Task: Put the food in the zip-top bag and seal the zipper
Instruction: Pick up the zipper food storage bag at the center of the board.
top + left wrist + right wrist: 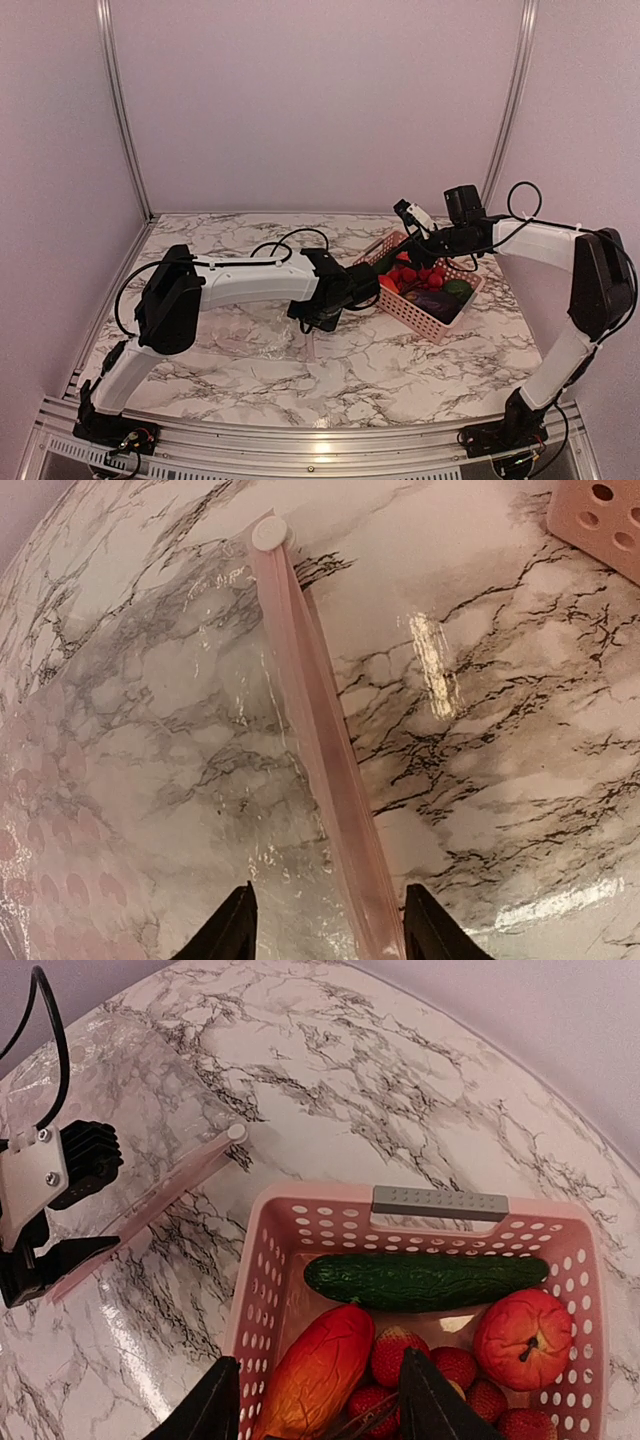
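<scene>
While all food (pixel 425 1280) sits in the pink basket (pixel 270 1260), right of centre in top view, the zip-top bag (pixel 150 780) lies flat on the tabletop (pixel 520 740) to its left. Left pincer (pixel 328 905) is spread, straddling the zipper (pixel 310 700). Right pincer (pixel 320 1375) is spread above the basket, holding nothing. Step, prob.: gripping bag mouth. Next: pinch strip squarely, lift w/o slipping.

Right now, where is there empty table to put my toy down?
Bare marble table lies in front of the pink perforated basket, and between it and the clear crinkly plastic bag. Inside the basket it is crowded with toy food.
</scene>
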